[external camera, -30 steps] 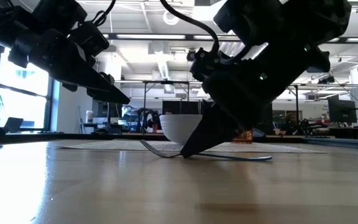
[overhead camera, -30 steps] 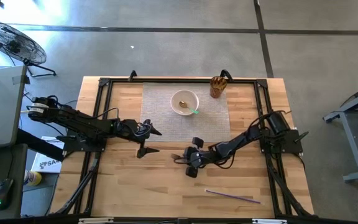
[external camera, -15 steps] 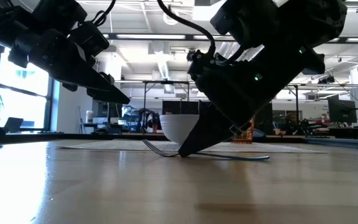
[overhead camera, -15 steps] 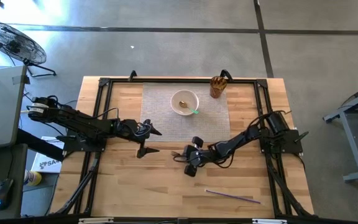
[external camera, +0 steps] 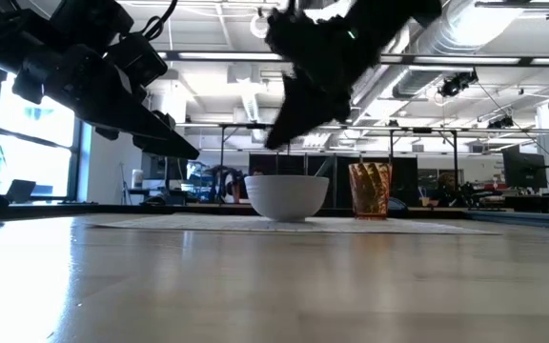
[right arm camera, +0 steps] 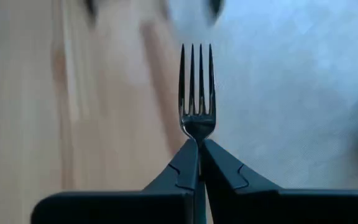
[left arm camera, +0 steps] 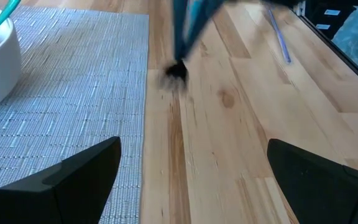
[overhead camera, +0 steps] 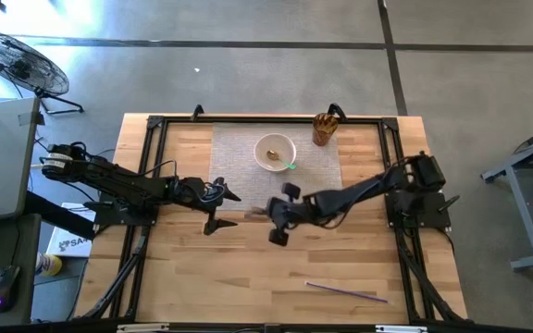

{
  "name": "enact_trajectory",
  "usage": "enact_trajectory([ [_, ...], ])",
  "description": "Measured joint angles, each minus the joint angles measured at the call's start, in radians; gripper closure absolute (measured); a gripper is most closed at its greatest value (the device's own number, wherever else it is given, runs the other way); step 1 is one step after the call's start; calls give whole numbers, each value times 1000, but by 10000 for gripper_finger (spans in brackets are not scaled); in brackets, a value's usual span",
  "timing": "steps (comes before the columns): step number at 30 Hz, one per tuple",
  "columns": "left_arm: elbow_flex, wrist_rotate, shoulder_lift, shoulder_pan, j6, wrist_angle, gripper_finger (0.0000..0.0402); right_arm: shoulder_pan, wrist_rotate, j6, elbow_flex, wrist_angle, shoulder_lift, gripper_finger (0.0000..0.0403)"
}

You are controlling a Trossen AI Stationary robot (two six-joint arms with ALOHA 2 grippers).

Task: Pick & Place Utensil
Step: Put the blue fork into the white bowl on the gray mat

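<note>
A metal fork (right arm camera: 196,81) is in my right gripper (right arm camera: 197,142), which is shut on it. In the high view that gripper (overhead camera: 270,215) hovers over the wood just off the woven placemat's (overhead camera: 239,148) near edge. The low view shows it (external camera: 280,133) raised above the white bowl (external camera: 286,197). My left gripper (overhead camera: 232,209) is open, in the air to the left of the right one, holding nothing; its wrist view (left arm camera: 194,146) looks across the mat edge. The bowl (overhead camera: 275,152) sits on the placemat. My right gripper pinches the fork by its neck (right arm camera: 197,134), just behind the tines, between the two fingertips (right arm camera: 185,163). The fingers lie along the fork, and the tines stick straight out past them. The fork is lifted clear of the table; its handle is hidden between the fingers.
An amber cup (overhead camera: 324,128) with utensils stands at the placemat's far right corner. A green-tipped utensil (overhead camera: 291,166) leans in the bowl. A thin purple stick (overhead camera: 345,292) lies on the wood near the table's near edge. A black frame (overhead camera: 155,125) borders the table.
My right gripper, shut on the fork, has risen from the tabletop and moved toward the far edge and a little left, toward the placemat. The fork, which lay on the wood with its tines curved up, is now lifted clear.
</note>
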Motion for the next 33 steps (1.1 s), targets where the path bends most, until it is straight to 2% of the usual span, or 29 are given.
enact_trajectory([
  [4,0,0,0,0,0,0,2,-63,2,-77,119,-156,-5,396],
  [10,0,0,0,0,0,0,2,-192,-3,-166,207,-294,-4,396],
  [15,0,0,0,0,0,-1,2,-319,-62,-205,216,-288,-4,394],
  [19,0,0,0,0,0,0,2,-421,-169,-209,216,-310,-4,397],
  [22,0,0,0,0,0,0,2,-479,-180,-209,216,-329,-4,396],
  [33,0,0,0,0,0,0,2,-577,-270,-236,216,-337,53,395],
])
